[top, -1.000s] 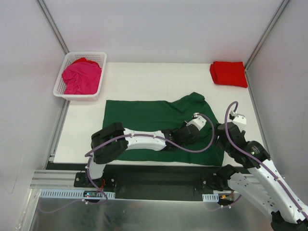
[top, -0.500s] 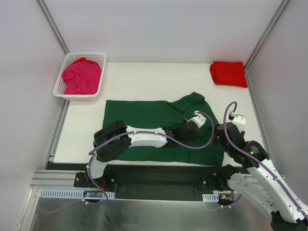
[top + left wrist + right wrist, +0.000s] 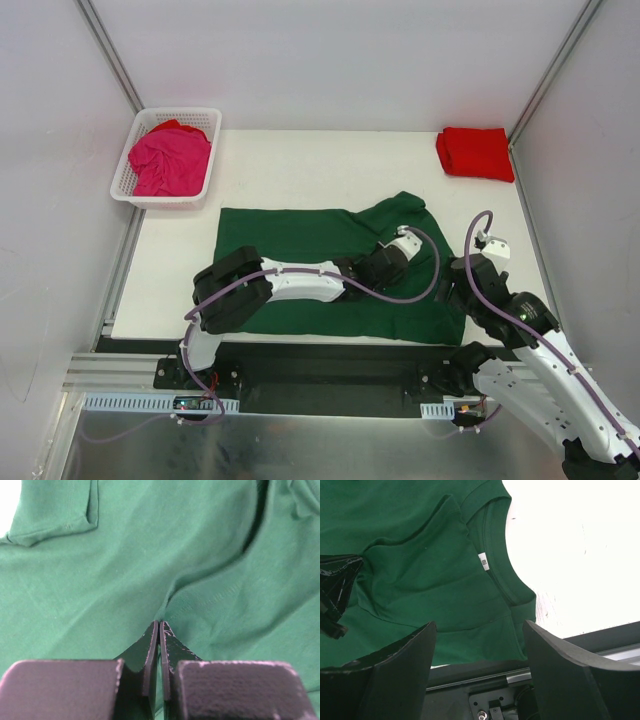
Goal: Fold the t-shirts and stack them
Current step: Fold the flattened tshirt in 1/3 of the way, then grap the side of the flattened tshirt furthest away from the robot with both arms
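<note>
The dark green t-shirt (image 3: 300,235) lies spread across the near half of the table, with its collar and white label (image 3: 483,561) toward the right. My left gripper (image 3: 405,238) reaches over its right part. In the left wrist view that gripper (image 3: 159,625) is shut, its tips pinching a hemmed fold of the green cloth (image 3: 125,570). My right gripper (image 3: 462,272) hovers open beside the shirt's right edge, nothing between its fingers (image 3: 480,625). A folded red t-shirt (image 3: 475,152) sits at the far right corner. The pink t-shirt (image 3: 170,160) lies bundled in the basket.
The white lattice basket (image 3: 205,115) stands at the far left corner. White walls with metal posts close in the table on three sides. The table's near edge and a metal rail (image 3: 520,677) lie just below the right gripper.
My left gripper has crept a little toward the far left over the shirt, staying shut. The right arm has barely moved.
</note>
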`<state>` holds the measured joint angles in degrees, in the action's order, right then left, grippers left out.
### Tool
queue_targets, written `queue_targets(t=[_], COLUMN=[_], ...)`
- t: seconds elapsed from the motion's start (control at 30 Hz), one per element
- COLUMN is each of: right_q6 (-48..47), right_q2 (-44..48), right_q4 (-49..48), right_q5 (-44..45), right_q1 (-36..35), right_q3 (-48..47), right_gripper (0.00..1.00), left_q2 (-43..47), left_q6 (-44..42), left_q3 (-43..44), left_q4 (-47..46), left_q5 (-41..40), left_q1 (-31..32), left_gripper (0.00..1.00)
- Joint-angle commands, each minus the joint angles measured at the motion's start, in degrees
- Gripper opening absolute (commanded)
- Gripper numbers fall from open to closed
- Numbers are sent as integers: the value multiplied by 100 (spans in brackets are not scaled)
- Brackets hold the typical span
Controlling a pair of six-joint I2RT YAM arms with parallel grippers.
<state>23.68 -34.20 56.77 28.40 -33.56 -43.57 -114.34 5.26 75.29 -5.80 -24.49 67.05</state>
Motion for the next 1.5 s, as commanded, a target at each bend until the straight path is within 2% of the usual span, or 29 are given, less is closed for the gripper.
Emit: queue_targets(t=[0.0,0.43,0.47,0.5,0.63,0.73,1.17,1.33,1.47], right_q6=[-74,-74,-74,-83,-83,-74,-180,-434,-812], right_q2=[-34,-79,-87,-96,-96,-79,-201,-631,-1334], right_q4=[-96,-158,-167,-167,-175,-167,-412,-1035,-1616], right_q5=[-19,-72,-80,-89,-107,-124,-361,-792,-1300], right_q1=[34,43,43,34,34,43,43,51,235], right_q3=[-20,-20,-28,-29,-20,-28,85,191,-10], right_gripper=[73,74,74,74,74,74,75,76,77], left_q2=[61,281,290,316,378,448,1352,2310,3284], left_q6=[-86,-42,-42,-51,-86,-183,-377,150,564], left_q3=[-119,-480,-488,-506,-497,-480,-778,-1567,-2061], left_q4=[-140,-140,-140,-149,-149,-140,-132,166,553], left_q5=[-100,-328,-346,-363,-477,-583,-917,-663,-364], left_q1=[-34,-86,-95,-104,-130,-183,-701,-1316,-1870], left_gripper=[0,1,4,18,53,63,75,77,81])
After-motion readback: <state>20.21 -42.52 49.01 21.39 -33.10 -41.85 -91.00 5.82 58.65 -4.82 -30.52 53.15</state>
